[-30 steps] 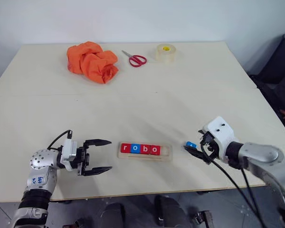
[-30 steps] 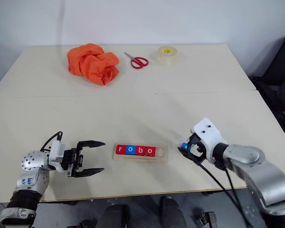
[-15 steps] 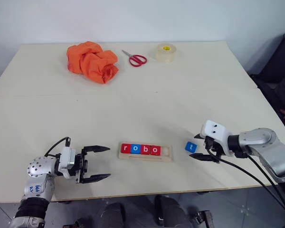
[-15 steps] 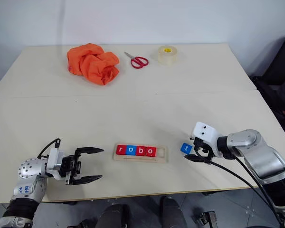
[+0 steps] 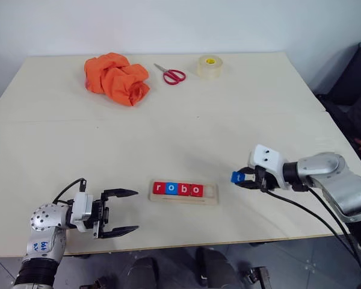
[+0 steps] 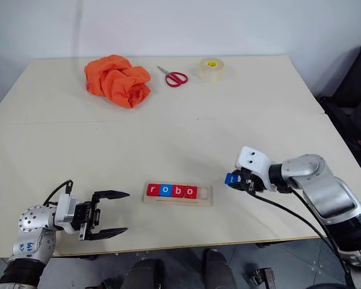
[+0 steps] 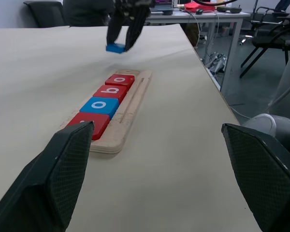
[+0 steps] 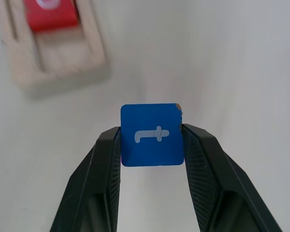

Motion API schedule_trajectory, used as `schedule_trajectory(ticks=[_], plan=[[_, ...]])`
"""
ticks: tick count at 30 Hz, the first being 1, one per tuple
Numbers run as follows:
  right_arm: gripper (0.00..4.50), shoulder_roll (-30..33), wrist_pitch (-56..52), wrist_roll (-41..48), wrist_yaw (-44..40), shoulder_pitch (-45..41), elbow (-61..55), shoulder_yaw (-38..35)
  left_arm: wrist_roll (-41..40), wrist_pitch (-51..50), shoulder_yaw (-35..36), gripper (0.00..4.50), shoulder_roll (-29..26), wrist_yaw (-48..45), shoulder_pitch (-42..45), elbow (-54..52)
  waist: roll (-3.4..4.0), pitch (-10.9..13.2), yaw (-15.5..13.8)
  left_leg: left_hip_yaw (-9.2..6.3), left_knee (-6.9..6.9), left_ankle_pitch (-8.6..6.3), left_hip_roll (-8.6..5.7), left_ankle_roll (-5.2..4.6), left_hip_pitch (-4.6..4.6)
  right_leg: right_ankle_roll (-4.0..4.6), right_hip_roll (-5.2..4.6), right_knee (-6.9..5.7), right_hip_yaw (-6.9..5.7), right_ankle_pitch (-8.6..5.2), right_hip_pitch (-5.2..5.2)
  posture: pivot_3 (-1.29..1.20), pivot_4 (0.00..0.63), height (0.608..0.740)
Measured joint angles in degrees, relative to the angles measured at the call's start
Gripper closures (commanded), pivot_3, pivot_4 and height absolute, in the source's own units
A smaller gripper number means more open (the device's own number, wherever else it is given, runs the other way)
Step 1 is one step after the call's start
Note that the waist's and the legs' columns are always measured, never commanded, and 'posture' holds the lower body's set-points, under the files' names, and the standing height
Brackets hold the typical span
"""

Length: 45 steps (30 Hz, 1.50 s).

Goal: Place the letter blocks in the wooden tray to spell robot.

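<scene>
tray (image 5: 183, 199) lengthwise left to right

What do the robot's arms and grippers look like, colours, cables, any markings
Both arms are silver-grey metal. Each ends in a white wrist block carrying a gripper of two black, pointed fingers: the left gripper, the right gripper. Thin black cables loop from each wrist. The left forearm bears blue handwritten marks.

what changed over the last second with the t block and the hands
The right hand closed on the blue t block and lifted it off the table. The left hand stayed open and drew back slightly. The four blocks spelling robo stayed in the wooden tray, its last slot free.
</scene>
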<state>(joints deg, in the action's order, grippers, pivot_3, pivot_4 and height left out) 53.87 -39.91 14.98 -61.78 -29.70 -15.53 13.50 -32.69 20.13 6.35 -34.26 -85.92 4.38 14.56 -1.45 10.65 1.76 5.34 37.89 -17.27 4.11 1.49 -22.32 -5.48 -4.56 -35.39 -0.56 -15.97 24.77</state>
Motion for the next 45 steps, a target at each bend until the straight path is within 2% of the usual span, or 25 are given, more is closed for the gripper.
schedule_trajectory(ticks=[4, 10, 13, 35, 45], plan=[[3.05, -3.9, -7.0, 2.4, -0.6, -6.6, -5.4, 3.0, 0.1, -0.1, 0.0, 0.00, 0.0, 0.0, 1.8, 0.1, 0.00, 0.0, -0.1, -0.04, 0.01, 0.00, 0.06, 0.01, 0.00, 0.10, 0.03, -0.12, -0.05, -0.05, 0.04, 0.00, 0.150, 0.740], [3.05, -5.4, -10.4, 0.6, -0.7, -8.6, -6.0, 11.4, 0.4, -0.1, 0.2, 0.00, 0.1, 0.0, 2.0, 0.6, 0.00, 0.0, -0.2, -0.01, 0.11, -0.08, 0.01, 0.03, -0.11, 0.10, -0.03, -0.07, -0.04, -0.06, 0.07, 0.00, 0.150, 0.740], [3.05, -5.4, -10.0, -1.4, -1.0, -10.1, -5.0, 13.2, 0.4, -0.1, 0.2, 0.00, 0.1, 0.0, 2.0, 0.6, 0.00, 0.0, -0.2, 0.00, 0.12, -0.08, 0.01, 0.03, -0.10, 0.10, -0.01, -0.09, -0.05, -0.06, 0.08, 0.00, 0.150, 0.740], [3.05, -9.1, -8.8, -5.2, -1.9, -10.4, -3.8, 16.7, 0.5, -0.1, 0.4, 0.00, 0.2, 1.7, 0.4, -0.2, 0.00, 0.0, -0.1, 0.01, 0.15, -0.08, 0.02, 0.03, -0.09, 0.10, 0.00, -0.19, -0.05, -0.06, 0.12, 0.00, 0.150, 0.740], [3.05, -9.1, -10.7, -4.6, -1.1, -10.1, -4.4, 14.8, 0.7, -0.1, 0.4, 0.00, 0.5, 2.0, 0.5, -0.2, 0.00, 0.0, -0.1, 0.00, 0.17, -0.08, 0.02, 0.03, -0.09, 0.10, 0.00, -0.21, -0.05, -0.06, 0.12, 0.00, 0.150, 0.740]])
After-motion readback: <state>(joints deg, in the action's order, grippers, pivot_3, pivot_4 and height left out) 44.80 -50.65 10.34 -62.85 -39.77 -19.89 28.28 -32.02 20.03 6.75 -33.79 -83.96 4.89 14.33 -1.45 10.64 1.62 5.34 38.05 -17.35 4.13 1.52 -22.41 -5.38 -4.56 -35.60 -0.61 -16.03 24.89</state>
